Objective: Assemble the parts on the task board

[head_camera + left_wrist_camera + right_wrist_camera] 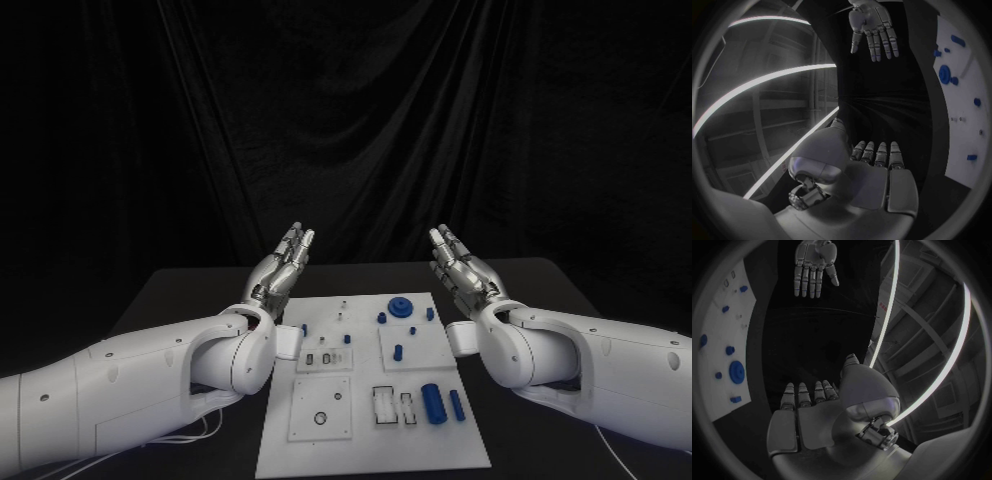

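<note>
Two hands: left hand (283,266) and right hand (464,268), both raised above the far end of the table, one on each side of the task board.
Left hand: flat and wide, fingers straight and close together, holding nothing.
Right hand: flat and wide too, fingers straight, holding nothing.
One task board: the white task board (433,452) lies in the middle of the black table (173,290), between the two arms.
Blue parts on the board: one round gear (395,305) near the far edge, a few small blue pegs (398,352) close to it, one thick blue cylinder (433,403) and one thin blue rod (456,404) side by side near the front. The tiniest bits are too small to count.
Other things on the board: one black ring (322,422) at the front left.
Left wrist view: shows the left palm from behind (873,180), the right hand across from it (873,30), and the board's edge with the gear (944,73).
Right wrist view: shows the right palm from behind (817,425), the left hand across from it (814,262), and the gear (736,372).
Room: a black curtain (346,120) hangs behind the table.
</note>
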Robot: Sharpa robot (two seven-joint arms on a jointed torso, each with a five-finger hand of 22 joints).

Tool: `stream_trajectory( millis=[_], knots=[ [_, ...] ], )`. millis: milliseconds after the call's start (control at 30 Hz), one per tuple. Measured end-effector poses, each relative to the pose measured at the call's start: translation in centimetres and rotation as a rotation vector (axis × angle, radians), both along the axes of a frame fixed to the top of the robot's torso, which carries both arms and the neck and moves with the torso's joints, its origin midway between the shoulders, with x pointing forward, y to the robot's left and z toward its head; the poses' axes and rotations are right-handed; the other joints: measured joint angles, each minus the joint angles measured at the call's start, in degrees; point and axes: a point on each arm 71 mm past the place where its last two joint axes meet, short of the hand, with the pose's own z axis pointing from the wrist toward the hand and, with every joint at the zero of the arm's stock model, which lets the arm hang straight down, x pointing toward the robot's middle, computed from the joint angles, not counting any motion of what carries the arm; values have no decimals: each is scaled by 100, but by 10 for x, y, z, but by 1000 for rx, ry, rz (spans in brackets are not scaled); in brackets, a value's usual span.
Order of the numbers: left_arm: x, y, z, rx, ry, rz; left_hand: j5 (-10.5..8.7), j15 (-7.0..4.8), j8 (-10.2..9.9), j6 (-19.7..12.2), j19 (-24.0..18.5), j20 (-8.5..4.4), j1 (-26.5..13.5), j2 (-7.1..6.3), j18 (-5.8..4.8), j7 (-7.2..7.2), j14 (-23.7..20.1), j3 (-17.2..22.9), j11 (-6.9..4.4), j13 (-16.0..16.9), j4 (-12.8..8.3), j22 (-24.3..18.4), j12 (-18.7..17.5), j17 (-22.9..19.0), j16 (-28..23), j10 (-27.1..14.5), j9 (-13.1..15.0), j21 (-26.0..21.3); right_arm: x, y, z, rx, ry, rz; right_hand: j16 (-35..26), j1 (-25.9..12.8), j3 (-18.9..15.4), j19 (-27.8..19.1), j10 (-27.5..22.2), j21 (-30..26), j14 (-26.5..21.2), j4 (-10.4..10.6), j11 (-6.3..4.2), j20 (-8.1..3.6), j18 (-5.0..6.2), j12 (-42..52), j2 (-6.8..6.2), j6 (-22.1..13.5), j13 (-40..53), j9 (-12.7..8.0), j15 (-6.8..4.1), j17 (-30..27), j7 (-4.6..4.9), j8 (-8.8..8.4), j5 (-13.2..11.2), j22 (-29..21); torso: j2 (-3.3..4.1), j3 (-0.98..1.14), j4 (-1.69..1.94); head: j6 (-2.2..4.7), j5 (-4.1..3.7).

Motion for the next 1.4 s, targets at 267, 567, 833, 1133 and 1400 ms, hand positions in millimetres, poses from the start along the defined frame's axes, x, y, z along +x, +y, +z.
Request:
stream_trajectory(
  millis=[267, 567, 833, 1133, 1400],
  knots=[
    [-4, -7, 1, -131, -7, -153, 14, 0, 0, -19, 5, 599, 148, 15, 88, -753, 0, -21, -13, 1, 21, 0, 0, 0, 0, 0, -6, 0, -4, 1, -3, 132, 83, 91, 0, 216, -78, 0, -7, 0, 0, 46, -95, -183, 91, 0, 37, -45, 0, -7, 0, 0, -45, 0, 92, 0, -4, 0, -2, -1, 0],
    [-2, 4, 2, -198, -19, -227, 80, 1, 0, 6, 4, 708, 385, 26, 88, -458, 0, -21, 237, 3, 21, 1, 0, 0, 0, 0, -6, 0, -3, -7, -3, 197, 109, 105, 0, 288, -78, -2, 8, 0, 0, 46, 41, -181, 90, 0, 12, 52, 0, -3, 0, 0, 92, 0, 92, 0, -1, -9, 3, -218, 1],
    [4, 19, 1, -176, -53, -257, 287, 159, 0, 94, -6, 688, 551, 41, 88, 79, 8, 3, 645, 3, 44, 2, 0, 1, 0, -4, 12, 0, 3, -33, 7, 176, 74, 79, 0, 515, -77, -1, -1, 0, 0, 46, 518, 443, 89, 0, -18, 73, 0, 7, 1, 0, 455, 0, 247, 0, 33, -34, 19, -494, 56],
    [4, 38, 2, -122, -89, -280, 485, 655, 1, 202, 40, 1277, 818, -1, 87, 267, 8, 20, 983, 13, 29, 16, 26, 3, 0, 115, 35, 0, 12, -53, 40, 123, -6, 127, 0, 1240, 94, 12, 6, 0, -3, -44, 1000, 1146, 89, 0, -137, 272, 0, 49, 413, 0, 929, 23, 762, 0, 116, -75, 58, -795, 132],
    [2, 67, 7, -51, -123, -260, 1034, 822, 55, 378, 204, 1441, 1211, 6, 87, 490, 62, 20, 1329, 134, 28, 94, 445, 13, 0, 418, 73, 125, 29, -54, 92, -6, -96, 253, 113, 2290, 400, 1159, 254, 548, 198, -597, 1732, 1615, -115, 525, -234, 1043, 126, 180, 1067, 69, 1631, 313, 1607, 304, 218, -116, 155, -1149, 147]
  ],
)
